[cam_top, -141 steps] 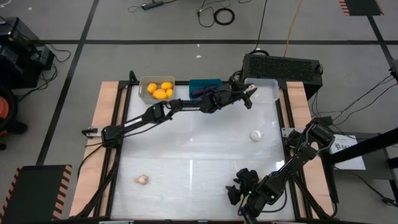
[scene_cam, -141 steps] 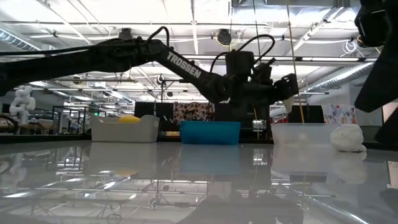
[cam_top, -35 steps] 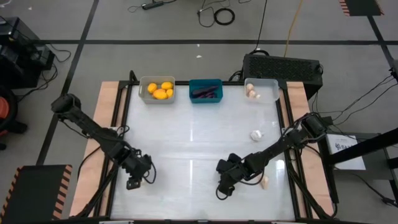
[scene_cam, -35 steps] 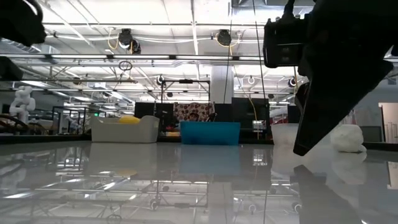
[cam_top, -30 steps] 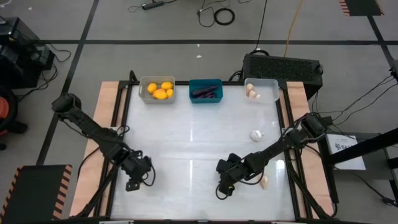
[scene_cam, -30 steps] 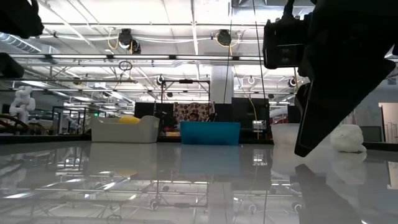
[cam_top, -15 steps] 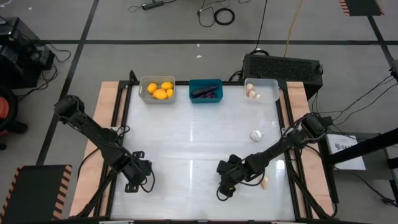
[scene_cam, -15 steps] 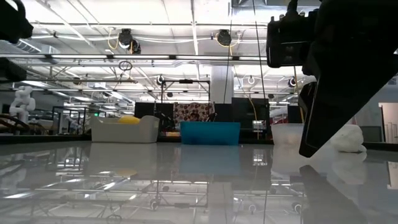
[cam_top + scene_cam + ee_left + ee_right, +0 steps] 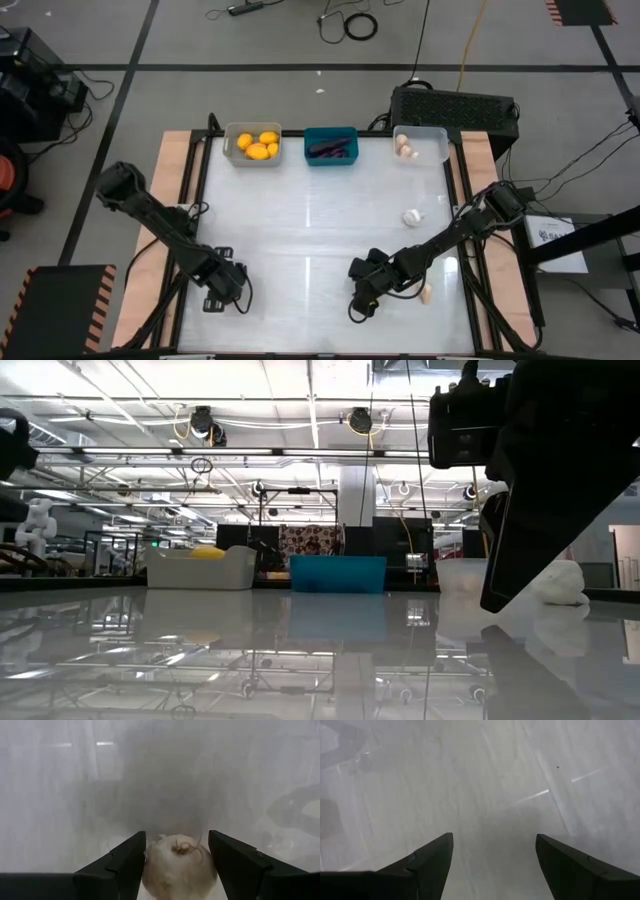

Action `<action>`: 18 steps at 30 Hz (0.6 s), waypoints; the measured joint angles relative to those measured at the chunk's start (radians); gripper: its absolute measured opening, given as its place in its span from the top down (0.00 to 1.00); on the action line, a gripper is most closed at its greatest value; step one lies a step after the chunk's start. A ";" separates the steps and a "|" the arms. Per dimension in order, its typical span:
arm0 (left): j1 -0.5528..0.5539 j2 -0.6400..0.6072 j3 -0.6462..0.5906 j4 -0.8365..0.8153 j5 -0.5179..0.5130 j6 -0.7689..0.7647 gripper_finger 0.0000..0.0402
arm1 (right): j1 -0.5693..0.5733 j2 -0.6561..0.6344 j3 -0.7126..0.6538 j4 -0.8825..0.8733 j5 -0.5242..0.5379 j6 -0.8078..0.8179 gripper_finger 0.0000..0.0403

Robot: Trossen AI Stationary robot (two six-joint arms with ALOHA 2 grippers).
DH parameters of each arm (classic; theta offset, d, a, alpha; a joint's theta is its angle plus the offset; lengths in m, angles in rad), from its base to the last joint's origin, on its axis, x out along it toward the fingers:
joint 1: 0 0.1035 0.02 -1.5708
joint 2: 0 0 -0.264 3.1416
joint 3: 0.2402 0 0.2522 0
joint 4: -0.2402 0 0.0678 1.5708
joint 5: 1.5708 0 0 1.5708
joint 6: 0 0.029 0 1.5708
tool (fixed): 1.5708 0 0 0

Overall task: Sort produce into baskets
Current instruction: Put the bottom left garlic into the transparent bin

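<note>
My left gripper (image 9: 216, 298) points down at the table's near left. A pale garlic bulb (image 9: 179, 865) sits between its open fingers, stem tuft up; in the high view the gripper hides the bulb. My right gripper (image 9: 357, 311) stands open over bare table near the front middle, with nothing between its fingers (image 9: 492, 865). Along the far edge stand a grey basket (image 9: 230, 155) with yellow fruits (image 9: 258, 146), a teal basket (image 9: 331, 160) with purple pieces (image 9: 328, 150), and a white basket (image 9: 436, 152) with garlic bulbs (image 9: 405, 147). My left gripper's fingers (image 9: 125, 865) stand close against the garlic bulb's two sides, coming from above. Whether they touch it I cannot tell.
Two more garlic bulbs lie loose on the table's right half: one (image 9: 411, 216) mid-right, one (image 9: 425, 292) beside my right arm near the front. A large black box (image 9: 455, 105) stands behind the white basket. The table's middle is bare.
My left gripper has sunk toward the table at the near left, swinging back from the white basket, while its arm's elbow drew out past the table's left side.
</note>
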 joint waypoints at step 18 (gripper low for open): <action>0.001 0.027 0.002 -0.006 0.019 0.034 0.53 | 0.000 0.000 0.000 0.000 0.000 0.007 0.31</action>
